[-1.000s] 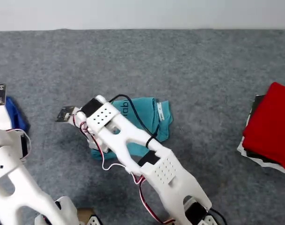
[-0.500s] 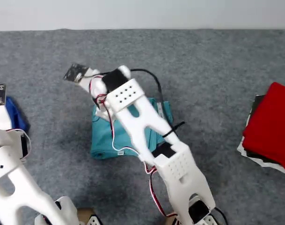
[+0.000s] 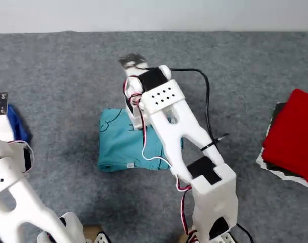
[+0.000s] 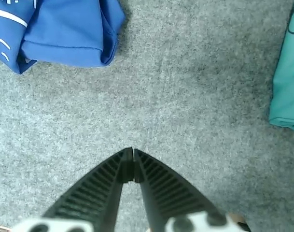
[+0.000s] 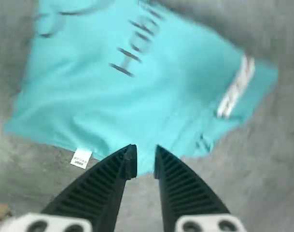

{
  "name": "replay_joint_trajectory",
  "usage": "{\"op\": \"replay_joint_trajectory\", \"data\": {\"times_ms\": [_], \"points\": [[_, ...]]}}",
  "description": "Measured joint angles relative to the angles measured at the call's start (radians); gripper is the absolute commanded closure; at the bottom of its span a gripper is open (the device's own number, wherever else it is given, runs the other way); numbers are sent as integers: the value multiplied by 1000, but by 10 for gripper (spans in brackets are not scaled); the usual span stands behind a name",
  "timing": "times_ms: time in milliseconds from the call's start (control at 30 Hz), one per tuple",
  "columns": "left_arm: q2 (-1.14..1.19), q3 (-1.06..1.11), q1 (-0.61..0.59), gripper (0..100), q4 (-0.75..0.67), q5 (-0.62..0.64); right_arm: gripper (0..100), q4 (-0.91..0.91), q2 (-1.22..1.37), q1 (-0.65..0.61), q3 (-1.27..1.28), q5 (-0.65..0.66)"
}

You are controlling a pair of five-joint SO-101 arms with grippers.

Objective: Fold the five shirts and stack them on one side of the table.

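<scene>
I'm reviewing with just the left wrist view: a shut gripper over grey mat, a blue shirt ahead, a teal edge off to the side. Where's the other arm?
Observer: The right arm stretches over the teal shirt, which lies folded mid-table.
Operator: Is it holding the cloth?
Observer: No. The right gripper is slightly open over the shirt's edge, with nothing between its fingers.
Operator: Any stack started?
Observer: Yes. A red shirt tops a pile at the right edge of the high view.
</scene>
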Motion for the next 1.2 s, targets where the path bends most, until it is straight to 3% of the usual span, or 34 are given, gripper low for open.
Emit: {"op": "replay_joint_trajectory", "data": {"times_ms": [167, 500, 733, 1200], "points": [[0, 0, 0, 995, 2, 0, 904, 0, 9, 49, 55, -147], [0, 0, 0, 995, 2, 0, 898, -31, 176, 58, 57, -189], [0, 49, 0, 995, 3, 0, 731, -69, 186, 54, 57, -239], [0, 68, 0, 995, 5, 0, 778, -146, 209, 5, 63, -261]]}}
